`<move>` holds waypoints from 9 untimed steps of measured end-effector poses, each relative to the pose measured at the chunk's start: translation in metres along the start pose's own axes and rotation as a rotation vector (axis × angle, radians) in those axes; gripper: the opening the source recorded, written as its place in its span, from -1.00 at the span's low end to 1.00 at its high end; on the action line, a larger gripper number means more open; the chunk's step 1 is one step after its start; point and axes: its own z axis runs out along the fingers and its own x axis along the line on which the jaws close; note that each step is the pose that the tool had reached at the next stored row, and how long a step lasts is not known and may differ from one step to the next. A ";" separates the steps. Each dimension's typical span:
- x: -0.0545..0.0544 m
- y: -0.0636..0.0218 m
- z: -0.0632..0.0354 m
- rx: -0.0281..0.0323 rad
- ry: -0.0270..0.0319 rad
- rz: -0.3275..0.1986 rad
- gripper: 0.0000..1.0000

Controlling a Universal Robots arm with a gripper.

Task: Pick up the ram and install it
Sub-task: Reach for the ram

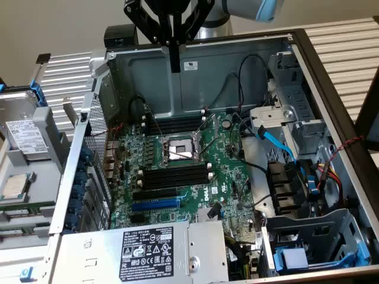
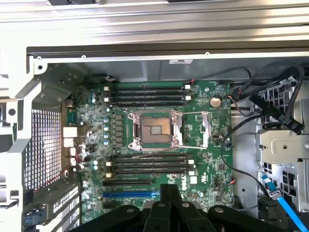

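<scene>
Nearest in the exterior view is a silver sheet-metal power-supply box with a black warning label (image 1: 155,253). In the near corner at the exterior view's right sits a blue plastic latch (image 1: 290,258).

Beyond the box, a green motherboard (image 1: 234,177) lies flat in the open grey steel computer case (image 1: 237,71). Going away across it come a blue expansion slot (image 1: 155,204), a near bank of long black plastic memory slots (image 1: 174,176), a square metal-framed processor socket (image 1: 177,148), and a far bank of black memory slots (image 1: 174,125).

The ram (image 1: 29,208), a long thin green circuit-board stick, lies flat outside the case on a grey tray (image 1: 50,163) at the exterior view's left. It is roughly level with the blue slot, just near of a square silver processor chip (image 1: 15,186), and well apart from the slots.

A light-blue flat cable (image 1: 278,142) runs over the drive bay at the exterior view's right.

Farthest, the black gripper (image 1: 174,66) hangs over the case's far wall, pointing down, well apart from the ram. Its tips are clenched together on nothing.

The wrist view looks straight down into the case. It adds the white latches at the slot ends, a round silver coin cell (image 2: 215,101) beside the far bank, and a perforated metal grille (image 2: 46,145) on the case's side wall. There the gripper's black fingers (image 2: 164,205) meet with nothing between them.
</scene>
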 end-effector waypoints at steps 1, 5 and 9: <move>0.000 0.0000 0.0000 -0.0001 0.0000 0.000 -0.80; 0.000 0.0000 0.0000 0.0000 0.0000 0.000 -0.80; 0.000 0.0000 0.0000 0.0000 0.0000 0.000 -0.80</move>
